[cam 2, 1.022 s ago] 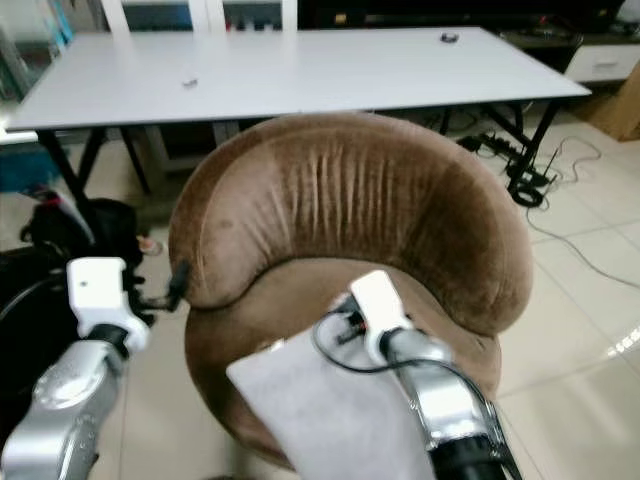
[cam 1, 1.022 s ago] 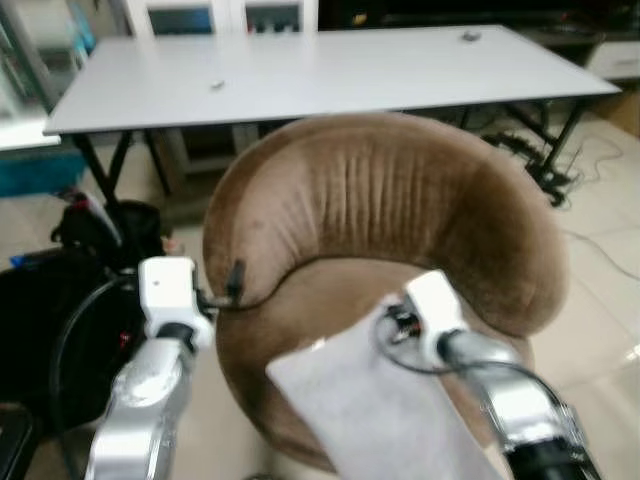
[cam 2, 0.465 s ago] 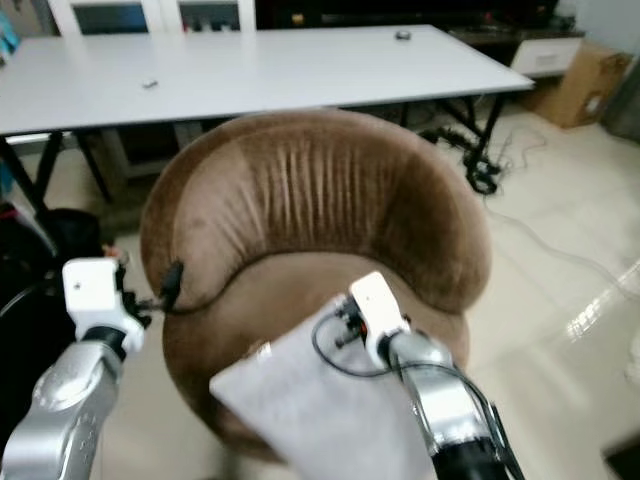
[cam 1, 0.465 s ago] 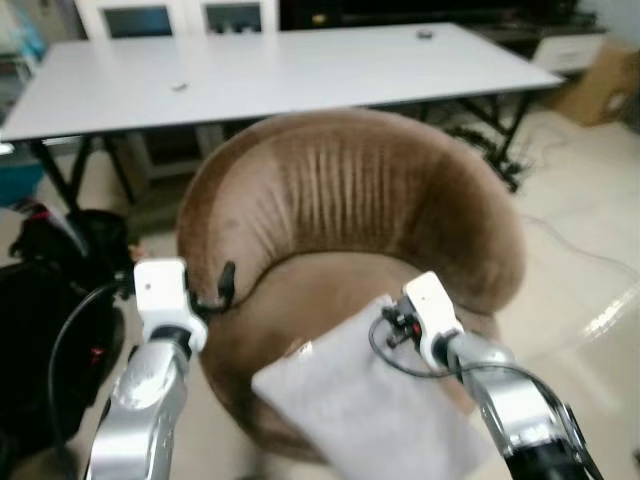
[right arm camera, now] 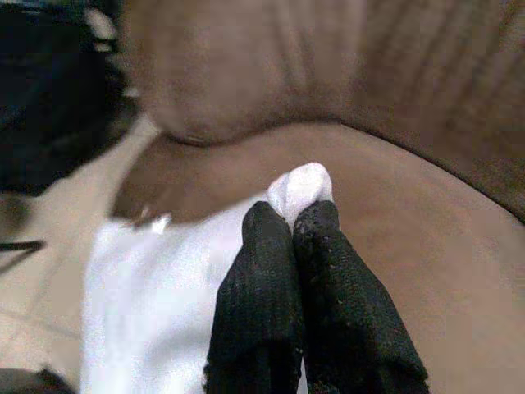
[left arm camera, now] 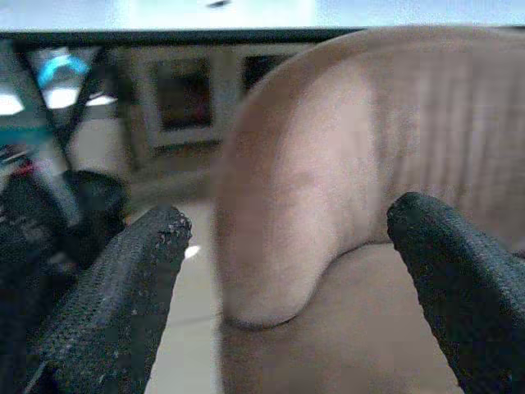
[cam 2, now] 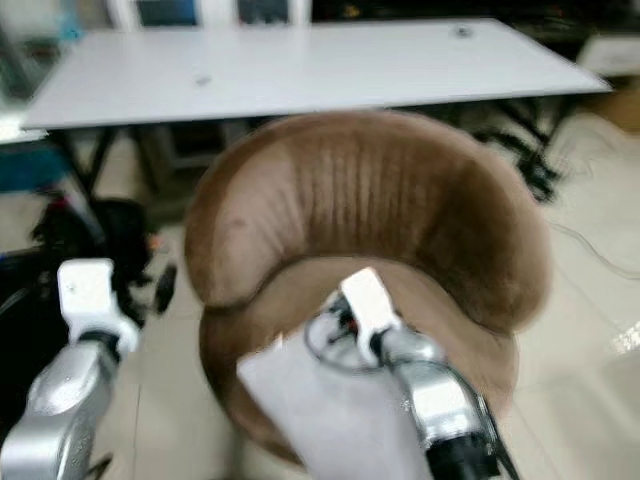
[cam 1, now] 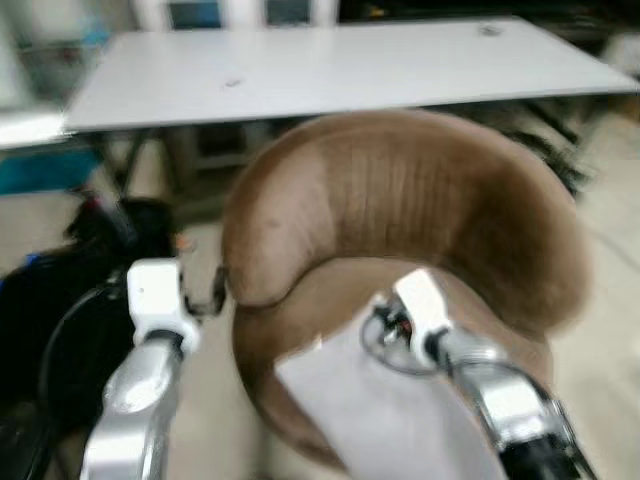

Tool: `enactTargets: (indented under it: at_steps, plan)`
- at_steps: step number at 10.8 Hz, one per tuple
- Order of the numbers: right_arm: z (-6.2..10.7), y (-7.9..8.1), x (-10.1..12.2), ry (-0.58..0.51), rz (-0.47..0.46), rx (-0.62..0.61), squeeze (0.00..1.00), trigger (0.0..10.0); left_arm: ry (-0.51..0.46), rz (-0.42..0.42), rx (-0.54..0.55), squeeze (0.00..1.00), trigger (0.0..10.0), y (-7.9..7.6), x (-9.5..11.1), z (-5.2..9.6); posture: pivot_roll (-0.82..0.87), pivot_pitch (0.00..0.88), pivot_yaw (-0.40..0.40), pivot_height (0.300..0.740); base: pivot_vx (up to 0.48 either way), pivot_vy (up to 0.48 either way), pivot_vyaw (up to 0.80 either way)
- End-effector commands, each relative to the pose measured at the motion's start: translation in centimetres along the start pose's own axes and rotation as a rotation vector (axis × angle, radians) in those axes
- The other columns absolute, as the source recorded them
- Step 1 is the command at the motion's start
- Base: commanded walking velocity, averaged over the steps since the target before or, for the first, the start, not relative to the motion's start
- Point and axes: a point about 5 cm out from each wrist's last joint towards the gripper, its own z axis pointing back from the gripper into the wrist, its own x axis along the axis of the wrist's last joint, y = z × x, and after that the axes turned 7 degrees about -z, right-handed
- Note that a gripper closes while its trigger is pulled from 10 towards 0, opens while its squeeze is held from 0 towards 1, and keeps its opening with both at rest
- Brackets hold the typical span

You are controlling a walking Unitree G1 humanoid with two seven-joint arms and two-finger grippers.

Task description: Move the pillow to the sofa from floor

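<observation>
A flat grey-white pillow (cam 1: pixel 385 415) lies tilted over the front edge of the round brown velvet sofa (cam 1: pixel 400 195), partly over its seat (right arm camera: pixel 394 238). My right gripper (right arm camera: pixel 291 215) is shut on the pillow's (right arm camera: pixel 156 287) upper corner, which bulges out just past the fingertips. The right wrist (cam 1: pixel 420 305) hides those fingers in the head views. My left gripper (left arm camera: pixel 287 226) stands open, fingers wide apart with nothing between them. It hovers just off the sofa's left armrest (cam 2: pixel 215 250), with one black finger (cam 2: pixel 165 287) showing beside it.
A long white table (cam 1: pixel 330 65) stands right behind the sofa, on black legs. A black bag (cam 1: pixel 55 300) lies on the floor at the left beside my left arm. Pale tiled floor (cam 2: pixel 600 320) opens at the right, with cables near the table legs.
The whole view has swung sideways and blurred, so the camera has moved. The right gripper still holds the pillow over the seat front. The left gripper now sits slightly further from the armrest.
</observation>
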Motion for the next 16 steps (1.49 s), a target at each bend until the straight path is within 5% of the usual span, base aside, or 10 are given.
enactTargets:
  at_steps: [1,4,7,12,16]
  plan:
    - [0.0,-0.8,1.4,-0.039,-0.003,-0.031,0.00,10.0,0.009,-0.004,-0.015,0.00,10.0,-0.5,-0.2,0.1,-0.02,0.000,-0.032,0.740,0.000,0.000,0.00]
    - [-3.9,-2.5,7.3,-0.072,0.031,-0.121,0.00,10.0,0.001,-0.005,-0.024,0.00,10.0,-0.9,-0.1,-0.4,-0.03,0.000,-0.027,0.740,0.000,0.000,0.00]
    - [-6.0,-1.1,12.9,-0.137,0.057,-0.124,0.00,10.0,-0.013,-0.009,-0.023,0.00,10.0,-1.0,0.2,-0.8,0.01,0.000,-0.048,0.740,0.000,0.000,0.00]
    - [-7.3,2.1,15.2,-0.143,0.153,-0.095,0.00,10.0,-0.020,-0.009,-0.013,0.00,10.0,-1.0,0.3,-0.9,0.03,0.000,-0.056,0.740,0.000,0.000,0.00]
    - [-7.7,2.8,15.1,-0.099,0.181,-0.136,0.00,10.0,-0.016,-0.007,-0.002,0.00,10.0,-1.2,0.0,-0.6,0.06,0.000,-0.088,0.740,0.000,0.000,0.00]
